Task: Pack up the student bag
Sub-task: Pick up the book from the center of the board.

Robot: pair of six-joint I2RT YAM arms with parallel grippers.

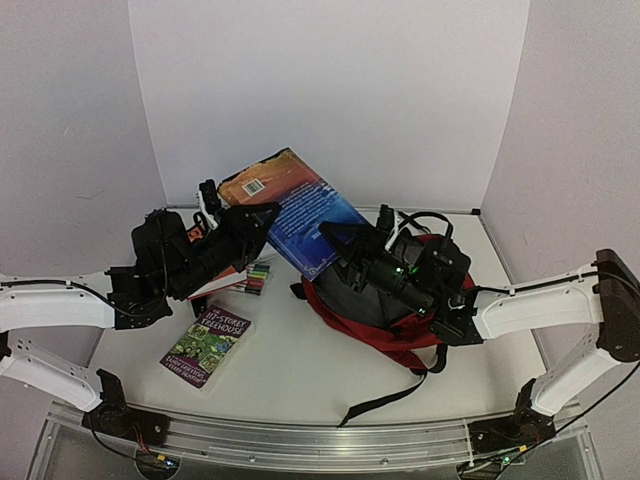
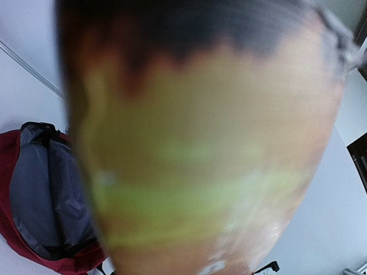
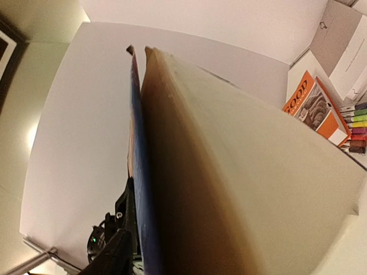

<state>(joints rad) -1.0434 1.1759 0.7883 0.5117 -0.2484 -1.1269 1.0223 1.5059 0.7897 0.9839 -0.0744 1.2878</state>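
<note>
White table [image 1: 300, 370], markers [image 1: 257, 278], purple paperback [image 1: 207, 346], book [image 1: 290, 205] over student bag [image 1: 395, 340]

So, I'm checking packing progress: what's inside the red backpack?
Only grey lining shows inside the red backpack, no items. The large book held in front hides the rest of the opening.

blue book [image 1: 300, 215] beside student bag [image 1: 400, 345], mouth open

A: Fig. 1. Which kind of setting is shown?

B: A robotics laboratory test cell. A white table [image 1: 300, 365] is enclosed on three sides by plain white panels [image 1: 330, 90]. A left arm [image 1: 50, 308] and a right arm [image 1: 540, 305], both white and black, are bolted to an aluminium rail [image 1: 300, 440] at the near edge.
</note>
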